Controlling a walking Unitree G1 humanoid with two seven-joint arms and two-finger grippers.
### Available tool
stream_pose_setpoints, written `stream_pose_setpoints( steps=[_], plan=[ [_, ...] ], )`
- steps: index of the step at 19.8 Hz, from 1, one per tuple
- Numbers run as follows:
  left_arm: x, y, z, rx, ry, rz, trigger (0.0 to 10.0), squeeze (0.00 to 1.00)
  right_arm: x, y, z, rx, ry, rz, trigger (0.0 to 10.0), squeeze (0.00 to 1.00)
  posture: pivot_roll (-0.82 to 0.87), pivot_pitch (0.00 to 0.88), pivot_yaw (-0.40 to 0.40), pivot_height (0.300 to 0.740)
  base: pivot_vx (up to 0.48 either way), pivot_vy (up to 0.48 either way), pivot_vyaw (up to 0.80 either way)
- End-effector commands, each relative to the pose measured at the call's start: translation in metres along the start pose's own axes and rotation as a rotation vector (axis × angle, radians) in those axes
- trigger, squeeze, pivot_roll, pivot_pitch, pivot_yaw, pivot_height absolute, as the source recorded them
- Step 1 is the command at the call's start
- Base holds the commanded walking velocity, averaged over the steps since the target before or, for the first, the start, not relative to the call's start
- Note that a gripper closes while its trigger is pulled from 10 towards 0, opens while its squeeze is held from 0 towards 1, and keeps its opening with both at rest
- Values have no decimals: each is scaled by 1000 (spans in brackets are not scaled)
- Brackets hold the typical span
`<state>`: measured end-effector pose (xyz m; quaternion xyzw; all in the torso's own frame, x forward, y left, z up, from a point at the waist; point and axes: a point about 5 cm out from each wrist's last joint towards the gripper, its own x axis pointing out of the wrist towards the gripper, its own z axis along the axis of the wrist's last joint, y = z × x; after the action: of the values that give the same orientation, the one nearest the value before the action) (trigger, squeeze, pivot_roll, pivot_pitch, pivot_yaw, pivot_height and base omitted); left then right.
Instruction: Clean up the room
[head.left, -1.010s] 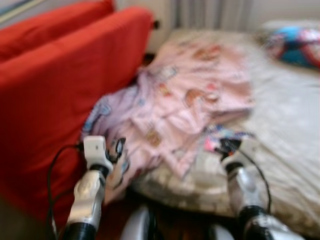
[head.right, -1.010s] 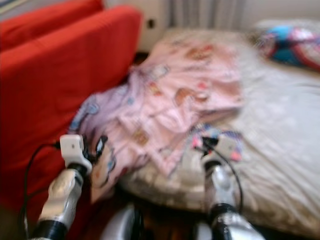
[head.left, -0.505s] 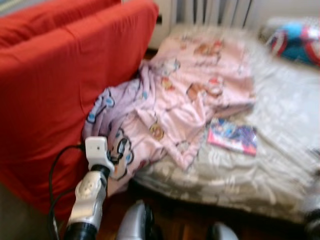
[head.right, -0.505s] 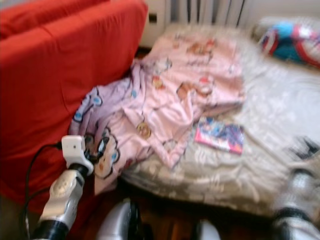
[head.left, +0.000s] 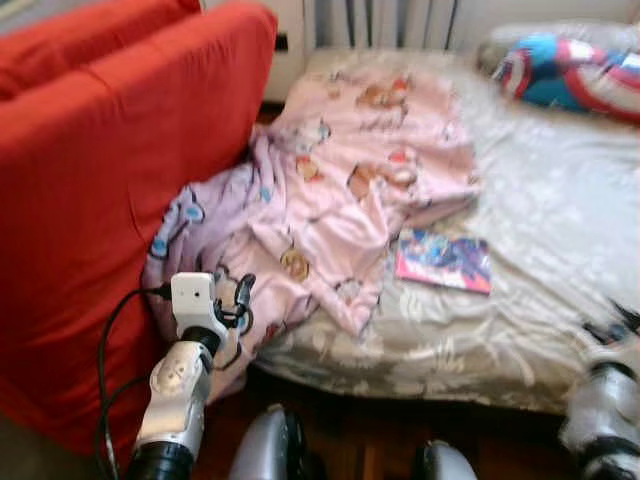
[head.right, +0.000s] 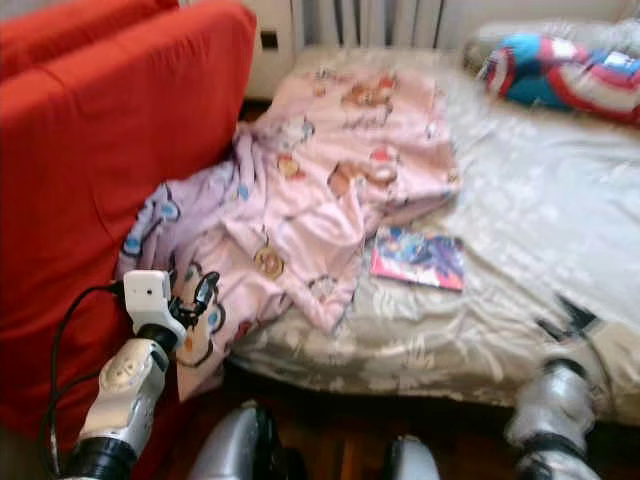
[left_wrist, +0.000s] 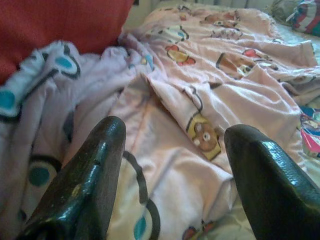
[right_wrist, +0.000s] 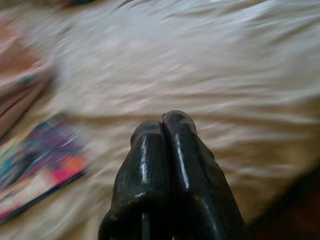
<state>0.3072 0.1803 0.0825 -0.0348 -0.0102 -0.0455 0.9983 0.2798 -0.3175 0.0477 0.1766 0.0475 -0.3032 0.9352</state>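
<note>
Facing an unmade bed

A crumpled pink cartoon-print blanket (head.left: 350, 190) is draped over the pale bed (head.left: 560, 230) beside a red sofa (head.left: 100, 170). The left gripper (left_wrist: 170, 165) is held spread before it; the right gripper (right_wrist: 162, 132) is pressed together near a colourful thin book (head.left: 443, 261).

I see a pink blanket (head.left: 370, 170) printed with cartoon bears, rumpled and spread over the left side of the bed (head.left: 560, 240), its lower edge spilling off the mattress against the red sofa (head.left: 90, 190). Just beside its right edge a colourful book (head.left: 443, 260) lies flat on the pale sheet, cover up. At the head end rests a blue, red and white cushion (head.left: 570, 70).
</note>
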Motion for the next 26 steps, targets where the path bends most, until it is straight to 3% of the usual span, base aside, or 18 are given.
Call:
stream_pose_setpoints(
  steps=[1, 4, 11, 22, 26],
  plan=[
    [-2, 5, -1, 5, 10, 14, 10000, 0, 0, 18, -2, -34, 1, 84, 10000, 0, 82, 82, 33, 635, 0, 0, 800],
    [-2, 4, -1, 5, 11, 12, 10000, 0, -2, 26, -7, -28, 12, 111, 10000, 0, 85, 84, 34, 635, 0, 0, 800],
    [-3, 2, -2, 4, 16, 4, 10000, 0, -3, 21, -9, -21, 18, 103, 10000, 0, 82, 86, 37, 635, 0, 0, 696],
    [-3, -1, -4, 3, 28, -11, 10000, 0, -6, 31, -15, 32, 37, 130, 10000, 0, 83, 66, 35, 635, 23, 0, 0],
    [-3, -1, -4, -1, 28, -8, 10000, 0, -6, 34, -16, 0, 37, 146, 10000, 0, 83, 80, 35, 635, 307, 0, 0]
  ],
)
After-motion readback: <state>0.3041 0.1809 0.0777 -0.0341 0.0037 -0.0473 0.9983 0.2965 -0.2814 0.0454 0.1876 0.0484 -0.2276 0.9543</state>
